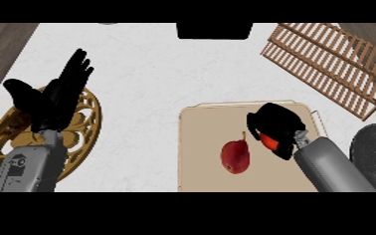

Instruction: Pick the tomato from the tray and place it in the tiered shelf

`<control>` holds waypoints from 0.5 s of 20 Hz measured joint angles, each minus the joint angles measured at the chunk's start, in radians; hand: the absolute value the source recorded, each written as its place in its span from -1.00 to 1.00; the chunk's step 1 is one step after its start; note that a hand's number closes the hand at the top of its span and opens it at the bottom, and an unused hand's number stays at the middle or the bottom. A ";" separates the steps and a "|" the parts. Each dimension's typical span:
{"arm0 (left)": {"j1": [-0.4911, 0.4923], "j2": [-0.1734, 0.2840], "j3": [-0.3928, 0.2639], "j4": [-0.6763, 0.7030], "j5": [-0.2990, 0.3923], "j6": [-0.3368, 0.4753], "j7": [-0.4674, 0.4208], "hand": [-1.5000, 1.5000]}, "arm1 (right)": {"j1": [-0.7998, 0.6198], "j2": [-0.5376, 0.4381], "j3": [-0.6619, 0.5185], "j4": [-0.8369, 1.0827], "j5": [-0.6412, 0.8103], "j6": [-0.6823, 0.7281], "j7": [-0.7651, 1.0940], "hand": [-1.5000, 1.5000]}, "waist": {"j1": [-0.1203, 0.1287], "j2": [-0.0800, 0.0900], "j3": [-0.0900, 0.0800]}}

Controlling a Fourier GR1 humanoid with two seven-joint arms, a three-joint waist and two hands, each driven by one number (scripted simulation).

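right robot hand (273, 125) curled round tomato (269, 141) — over tray (202, 144)

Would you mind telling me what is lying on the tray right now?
On the tray lies a dark red pear. The right hand curls round a red tomato, mostly hidden; whether it rests on the tray cannot be seen.

we see two round grey arms, smooth like pipes. the left arm (29, 167) has a small dark round mark and a few tiny dark marks on its side. near its wrist sits a short ring part with little lines. the left hand (51, 97) is all black, with long thin fingers and a fat thumb. the right arm (330, 167) has a shiny silver wrist piece. the right hand (275, 122) is black too.
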 measured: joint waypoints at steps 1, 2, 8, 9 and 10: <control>0.002 0.002 0.005 -0.001 0.004 -0.007 0.000 0.00 | 0.001 -0.003 -0.007 0.009 0.001 -0.025 -0.026 1.00 | 0.001 0.000 0.000; 0.004 0.006 0.010 -0.003 0.010 -0.018 0.002 0.00 | -0.005 0.012 -0.009 0.011 0.009 -0.029 -0.026 1.00 | 0.000 0.000 0.000; 0.022 0.002 0.021 -0.023 -0.001 -0.010 0.017 0.00 | 0.145 0.026 -0.018 -0.119 0.014 -0.103 -0.020 1.00 | -0.014 -0.005 -0.003; 0.034 0.004 0.024 -0.029 -0.001 -0.010 0.015 0.00 | 0.198 0.030 -0.010 -0.168 0.015 -0.119 -0.006 1.00 | -0.020 -0.009 -0.005; 0.037 0.007 0.030 -0.028 0.002 -0.010 0.015 0.00 | 0.255 0.032 -0.002 -0.215 0.014 -0.140 0.004 1.00 | -0.031 -0.013 -0.007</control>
